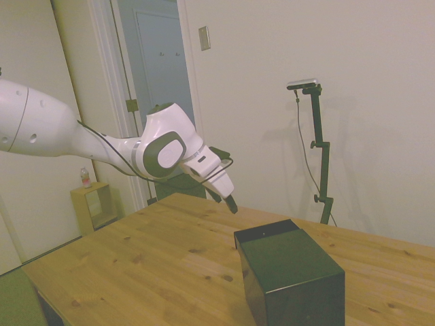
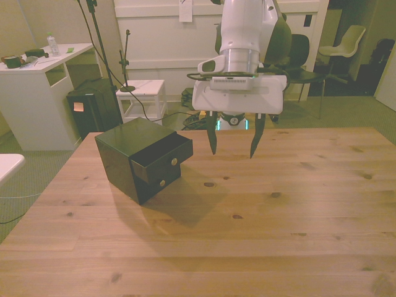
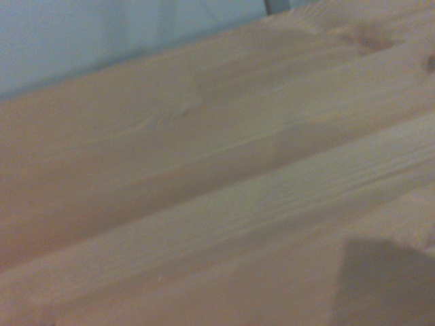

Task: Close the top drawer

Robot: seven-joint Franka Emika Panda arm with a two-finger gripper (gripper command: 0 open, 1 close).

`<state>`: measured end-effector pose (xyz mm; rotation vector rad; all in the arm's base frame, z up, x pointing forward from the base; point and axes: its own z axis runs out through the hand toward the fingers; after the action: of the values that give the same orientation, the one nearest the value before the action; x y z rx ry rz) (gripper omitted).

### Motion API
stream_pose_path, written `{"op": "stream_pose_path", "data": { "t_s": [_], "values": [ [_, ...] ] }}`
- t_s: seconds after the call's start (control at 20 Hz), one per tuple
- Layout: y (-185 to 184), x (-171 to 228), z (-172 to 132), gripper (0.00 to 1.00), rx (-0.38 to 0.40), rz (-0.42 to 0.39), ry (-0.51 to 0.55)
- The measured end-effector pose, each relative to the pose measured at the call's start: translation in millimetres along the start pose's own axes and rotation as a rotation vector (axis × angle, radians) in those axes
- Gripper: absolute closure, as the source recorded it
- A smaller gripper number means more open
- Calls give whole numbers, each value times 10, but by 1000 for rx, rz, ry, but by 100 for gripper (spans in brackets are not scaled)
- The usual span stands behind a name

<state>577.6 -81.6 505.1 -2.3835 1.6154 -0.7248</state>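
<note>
On the tabletop (image 2: 260, 210), toward the front view's left, the black cabinet (image 2: 127, 154) stands with its top drawer (image 2: 162, 156) pulled partway out. Beyond and to the right, the gripper (image 2: 232, 141) hangs above the wood, fingers (image 2: 212, 139) spread apart, holding nothing.

The white Franka arm (image 1: 61, 132) reaches in from the side view's left, its rounded grey-capped wrist joint (image 1: 166, 144) held high and tilted forward and down. The two-finger end effector (image 2: 232, 138) hangs in the air with its dark fingers (image 2: 212, 138) spread well apart and empty, tips pointing down. In the front view its broad white body (image 2: 239, 97) sits level and square to the camera, a black cable looping beside the wrist.
</note>
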Motion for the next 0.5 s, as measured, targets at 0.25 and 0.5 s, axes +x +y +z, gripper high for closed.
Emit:
{"op": "stream_pose_path", "data": {
  "t_s": [0.25,0.5],
  "values": [
    [93,360,97,0,-15,53,50],
    [231,548,155,100,-40,96,65]
  ]
}}
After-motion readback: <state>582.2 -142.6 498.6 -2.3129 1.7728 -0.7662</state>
